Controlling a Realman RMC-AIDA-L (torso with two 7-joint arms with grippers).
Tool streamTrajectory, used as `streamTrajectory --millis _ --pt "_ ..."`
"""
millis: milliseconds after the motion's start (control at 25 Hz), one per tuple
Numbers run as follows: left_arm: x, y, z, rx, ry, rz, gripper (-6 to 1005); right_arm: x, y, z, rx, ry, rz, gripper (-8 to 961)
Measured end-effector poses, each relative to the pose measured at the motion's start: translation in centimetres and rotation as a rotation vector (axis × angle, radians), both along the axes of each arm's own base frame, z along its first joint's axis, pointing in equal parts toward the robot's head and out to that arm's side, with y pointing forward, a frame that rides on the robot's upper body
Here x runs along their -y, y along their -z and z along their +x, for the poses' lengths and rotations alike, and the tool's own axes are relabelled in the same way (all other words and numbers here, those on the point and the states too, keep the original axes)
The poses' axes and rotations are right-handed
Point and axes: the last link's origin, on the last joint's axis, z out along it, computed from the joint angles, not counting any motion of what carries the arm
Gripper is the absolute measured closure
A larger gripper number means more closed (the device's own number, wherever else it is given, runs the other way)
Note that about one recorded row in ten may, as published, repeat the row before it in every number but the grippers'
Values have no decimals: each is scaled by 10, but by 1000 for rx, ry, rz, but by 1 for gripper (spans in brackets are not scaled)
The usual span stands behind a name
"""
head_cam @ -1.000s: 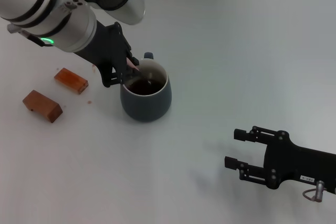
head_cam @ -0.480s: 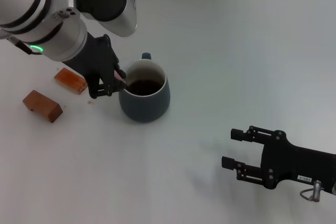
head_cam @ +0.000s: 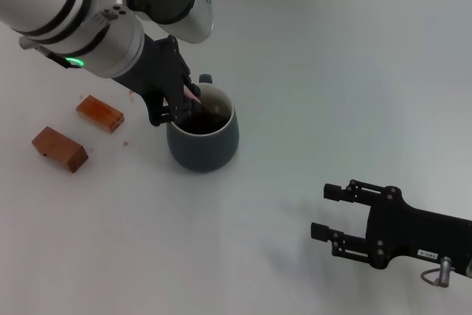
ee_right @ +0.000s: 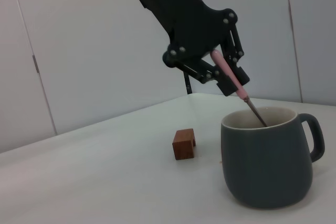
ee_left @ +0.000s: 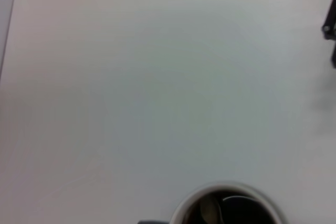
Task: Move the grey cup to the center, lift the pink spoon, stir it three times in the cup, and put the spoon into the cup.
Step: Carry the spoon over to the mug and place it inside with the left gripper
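As seen from my head camera, my left tool hangs at the grey cup's rim on the side toward the table's left edge, its fingers clamped on the pink spoon. The spoon slants down into the cup, whose dark inside hides the bowl. The cup stands upright on the white table, somewhat left of the middle, its small handle pointing toward the far edge. Two brown wooden blocks lie near the left edge, apart from the cup and from each other. My right tool rests low near the near right corner, well apart from the cup, its fingers spread wide and holding nothing.

From my left wrist camera, the cup's pale rim, the spoon in its dark interior and part of my right tool at the right edge show, with bare table around.

From my right wrist camera, the cup stands in profile, handle outward. The left tool grips the spoon's pink handle; its metal stem passes below the rim. One block sits beyond the cup.
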Motion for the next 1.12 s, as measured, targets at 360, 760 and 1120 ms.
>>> streamTrajectory --millis 360,760,1120 --pt "2 -3 -9 -65 -30 -5 838 1 1 0 -3 3 -1 251" --pt "4 0 -2 -23 -14 -19 833 2 2 -1 -11 5 -7 250" --pt "-3 -1 -4 -23 -20 31 829 3 3 -1 -13 5 -9 250"
